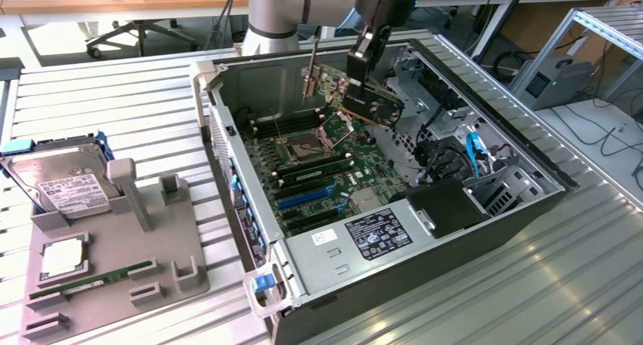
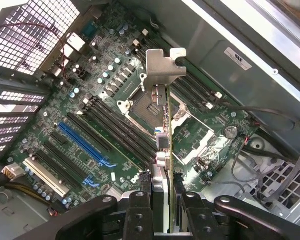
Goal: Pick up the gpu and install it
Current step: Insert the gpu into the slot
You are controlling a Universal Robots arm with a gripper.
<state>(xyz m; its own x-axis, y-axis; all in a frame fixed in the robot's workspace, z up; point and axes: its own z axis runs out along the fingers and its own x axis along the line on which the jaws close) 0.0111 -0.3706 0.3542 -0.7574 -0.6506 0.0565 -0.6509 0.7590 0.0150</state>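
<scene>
My gripper point(image 1: 362, 62) is shut on the gpu point(image 1: 374, 105), a dark card with a round fan and a silvery end bracket point(image 1: 312, 77). It hangs tilted above the far end of the open computer case point(image 1: 216, 104), clear of the motherboard point(image 1: 301, 172). In the wrist view the gpu point(image 2: 163, 145) shows edge-on between my two black fingers point(image 2: 140, 212), my gripper point(image 2: 166, 212) clamped on its edge, with the bracket point(image 2: 165, 62) at the far end. Beneath it lie the CPU socket point(image 2: 142, 100) and the blue expansion slot point(image 2: 85, 145).
A grey holder point(image 1: 150, 285) at the exterior view's left carries a silver hard drive point(image 1: 65, 183), a CPU point(image 1: 62, 258) and a green RAM stick point(image 1: 95, 279). Inside the case are a power supply point(image 1: 372, 236) and cables point(image 1: 472, 153). A slatted metal table point(image 1: 522, 285) surrounds the case.
</scene>
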